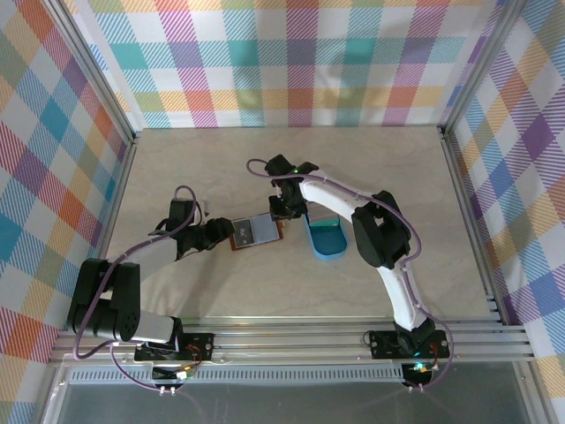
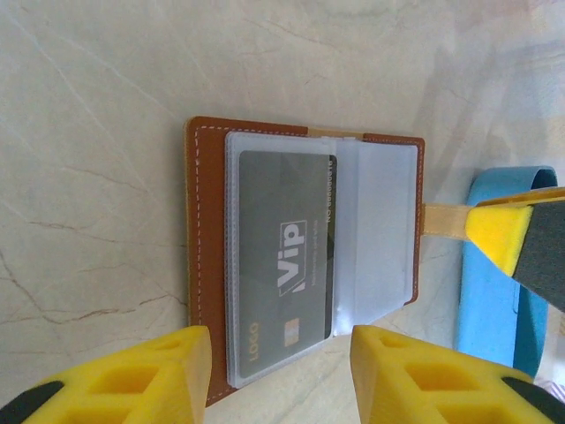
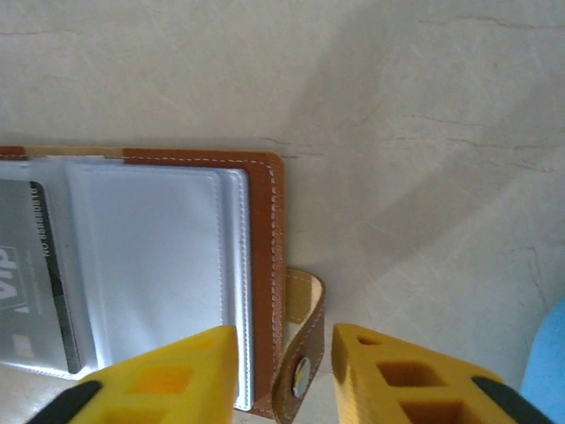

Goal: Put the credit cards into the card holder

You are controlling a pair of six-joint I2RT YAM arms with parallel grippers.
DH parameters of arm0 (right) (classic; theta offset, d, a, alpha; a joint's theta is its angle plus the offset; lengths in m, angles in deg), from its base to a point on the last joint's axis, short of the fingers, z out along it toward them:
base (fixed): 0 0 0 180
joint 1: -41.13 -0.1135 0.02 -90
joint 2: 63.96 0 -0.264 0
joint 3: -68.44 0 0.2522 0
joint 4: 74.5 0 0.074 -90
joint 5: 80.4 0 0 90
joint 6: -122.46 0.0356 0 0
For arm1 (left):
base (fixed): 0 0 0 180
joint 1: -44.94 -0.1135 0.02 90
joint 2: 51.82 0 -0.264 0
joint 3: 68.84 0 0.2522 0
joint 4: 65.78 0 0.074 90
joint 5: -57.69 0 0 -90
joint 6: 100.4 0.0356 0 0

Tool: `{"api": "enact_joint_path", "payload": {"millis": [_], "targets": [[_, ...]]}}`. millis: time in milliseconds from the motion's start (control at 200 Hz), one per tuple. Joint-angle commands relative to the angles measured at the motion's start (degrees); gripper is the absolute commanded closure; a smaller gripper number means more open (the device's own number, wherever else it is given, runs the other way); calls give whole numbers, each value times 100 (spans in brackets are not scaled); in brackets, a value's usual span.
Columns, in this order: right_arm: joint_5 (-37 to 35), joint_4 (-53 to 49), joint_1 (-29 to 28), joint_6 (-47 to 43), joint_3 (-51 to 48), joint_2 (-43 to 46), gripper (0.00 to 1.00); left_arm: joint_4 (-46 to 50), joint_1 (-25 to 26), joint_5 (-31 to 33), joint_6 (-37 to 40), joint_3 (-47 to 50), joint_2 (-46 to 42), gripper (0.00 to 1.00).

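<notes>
The card holder (image 1: 256,231) lies open and flat on the table, its reddish-brown leather (image 2: 207,221) framing clear plastic sleeves. One grey credit card (image 2: 287,256) printed "VIP" sits inside a sleeve, and its edge (image 3: 18,265) appears in the right wrist view too. My left gripper (image 2: 281,346) is open at the holder's left end, its yellow fingers either side of that edge without gripping. My right gripper (image 3: 282,343) is open and straddles the holder's right edge (image 3: 265,265) and the curled snap tab (image 3: 305,358). A small gap remains beside the tab.
A blue oval plastic tray (image 1: 327,237) stands just right of the card holder, beneath the right arm, and shows as a blue rim (image 2: 490,291) in the left wrist view. Checked walls and metal frame rails enclose the pale tabletop (image 1: 371,168).
</notes>
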Motion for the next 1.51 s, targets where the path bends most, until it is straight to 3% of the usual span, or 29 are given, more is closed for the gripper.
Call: {"api": "enact_joint_path", "payload": {"millis": [0, 420, 700, 925, 1325, 1500], "targets": [[-30, -176, -29, -97, 125, -24, 73, 156, -61, 2, 58, -129, -9, 54], [25, -117, -217, -75, -300, 374, 100, 866, -155, 368, 83, -270, -289, 54], [194, -34, -355, 61, -1048, 972, 100, 1047, -265, -127, 102, -197, -407, 52], [518, 27, -398, -90, -1687, 1485, 100, 1368, -265, -108, 222, -79, -809, 51], [697, 1, -719, -1451, -2625, 2449, 100, 1728, -265, -125, 226, 101, -1256, 50], [842, 62, -664, -1639, -2373, 2217, 100, 1651, -259, -136, 115, 149, -1331, 50]]}}
